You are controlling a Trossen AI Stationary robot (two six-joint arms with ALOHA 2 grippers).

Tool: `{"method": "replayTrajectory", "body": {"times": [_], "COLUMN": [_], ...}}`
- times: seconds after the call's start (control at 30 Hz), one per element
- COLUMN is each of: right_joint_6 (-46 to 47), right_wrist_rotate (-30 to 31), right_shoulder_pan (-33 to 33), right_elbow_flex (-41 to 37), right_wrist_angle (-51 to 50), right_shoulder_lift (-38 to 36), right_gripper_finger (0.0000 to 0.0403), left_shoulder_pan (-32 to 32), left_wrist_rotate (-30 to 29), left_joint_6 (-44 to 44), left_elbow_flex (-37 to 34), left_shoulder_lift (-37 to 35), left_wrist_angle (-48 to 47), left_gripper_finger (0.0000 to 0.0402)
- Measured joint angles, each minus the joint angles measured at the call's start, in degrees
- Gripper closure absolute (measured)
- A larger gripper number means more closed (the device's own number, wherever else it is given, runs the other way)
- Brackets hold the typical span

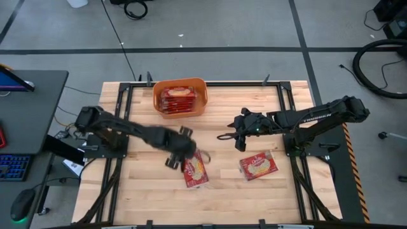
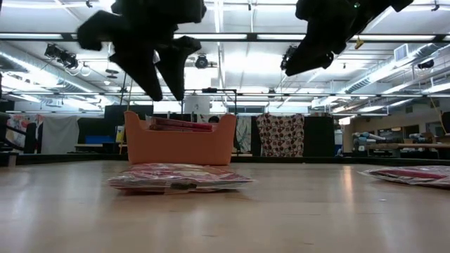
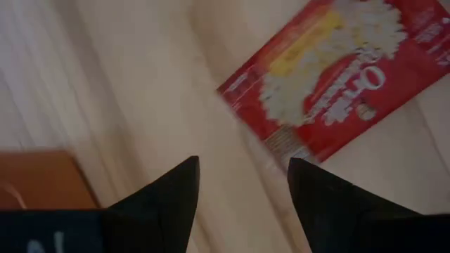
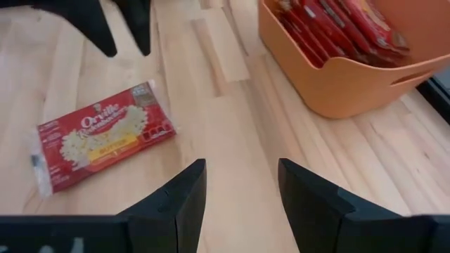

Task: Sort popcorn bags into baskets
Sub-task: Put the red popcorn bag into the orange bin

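- The left gripper (image 1: 180,147) hangs above the middle of the wooden table (image 1: 140,191), just beside a popcorn bag (image 1: 196,168) lying flat on the boards. Its two fingers are spread apart with nothing between them; the left wrist view shows bare wood in the gap and the red bag (image 3: 337,77) just ahead of the fingertips (image 3: 184,176).
- In the low view this gripper (image 2: 160,77) is clear of the tabletop, above the flat bag (image 2: 179,177).
- The right gripper (image 1: 236,133) hovers over the table's right-centre, pointing toward the left arm. Its fingers (image 4: 186,190) are parted and hold nothing.
- A second popcorn bag (image 1: 257,166) lies flat on the table toward the right, well apart from the first one and near the right arm's base.
- The orange basket (image 1: 159,97) sits at the far edge of the table, between the two arms. Several red popcorn bags (image 1: 177,100) are stacked inside it, and in the right wrist view they (image 4: 337,24) lean packed against each other within the orange tub (image 4: 337,84).
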Motion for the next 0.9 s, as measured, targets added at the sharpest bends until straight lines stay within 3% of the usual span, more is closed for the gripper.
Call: {"method": "replayTrajectory", "body": {"times": [0.1,0.33,0.8,0.9], "right_joint_6": [0.44,1.21,4.66,4.75], "right_wrist_rotate": [0.05,0.03,0.07,0.07], "right_shoulder_pan": [1.07,3.57,5.77,5.77], "right_elbow_flex": [0.0,-0.02,0.0,-0.01], "right_wrist_angle": [-0.02,-0.48,-1.82,-1.63], "right_shoulder_lift": [0.0,0.0,-0.02,-0.02], "right_gripper_finger": [0.0221,0.0221,0.0221,0.0221], "left_shoulder_pan": [-4.37,-10.28,-13.14,-13.2], "left_wrist_rotate": [-4.45,-7.58,-8.04,-8.04], "left_joint_6": [-0.1,-1.17,-3.42,-1.6], "left_elbow_flex": [0.0,0.0,-5.53,-6.26], "left_shoulder_lift": [2.21,7.85,11.97,11.95], "left_wrist_angle": [1.57,5.07,6.75,11.2], "left_gripper_finger": [0.0182,0.0182,0.0183,0.0183]}}
